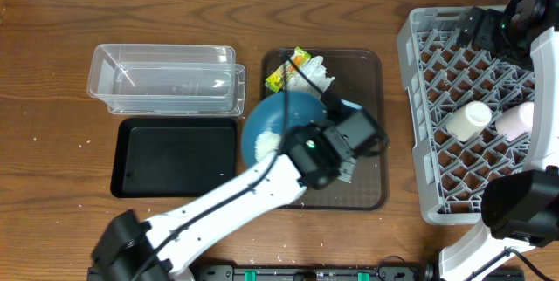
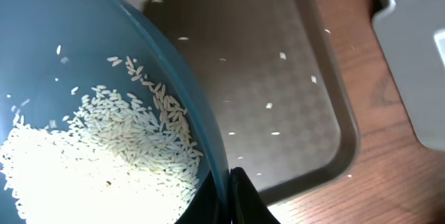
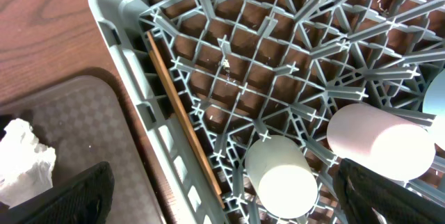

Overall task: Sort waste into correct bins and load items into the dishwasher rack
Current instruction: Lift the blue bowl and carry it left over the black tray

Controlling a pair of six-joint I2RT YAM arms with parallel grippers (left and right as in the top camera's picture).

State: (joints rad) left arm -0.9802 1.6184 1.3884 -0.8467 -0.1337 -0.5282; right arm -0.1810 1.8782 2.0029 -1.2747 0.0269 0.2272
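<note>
Left gripper (image 2: 231, 195) is clamped on the rim of the bowl (image 1: 279, 115). Only a dark fingertip shows at the lip, so the pinch is probably one finger inside and one outside. A rim grip suits what comes next: the rice (image 2: 76, 154) is pooled low on one side of the bowl, ready to be tipped out before the bowl itself is racked.

The bowl sits over the left edge of the brown tray (image 1: 367, 71), its rim reaching towards the black tray (image 1: 175, 154), with the tub (image 1: 162, 80) just beyond. Both bins are empty and side by side, so either one is a short swing to the left. Loose grains lie on the brown tray, so a steep tilt away from a bin would spill more.

The wrapper (image 1: 286, 71) and tissue (image 1: 321, 73) lie at the brown tray's far end, touching or nearly touching the bowl's back rim. Sliding the bowl that way would push them; lifting it leftward clears them.

Right gripper (image 3: 229, 206) hangs spread wide over the far end of the rack (image 1: 416, 98), holding nothing, with a finger (image 3: 76, 196) at each side of the view. Chopsticks (image 3: 182, 113) lie along the rack's left wall. The white cup (image 3: 281, 182) and pink cup (image 3: 379, 144) lie side by side just to their right.

The far half of the rack is open lattice, enough room for the bowl. The gap between the rack wall and the brown tray is narrow.
</note>
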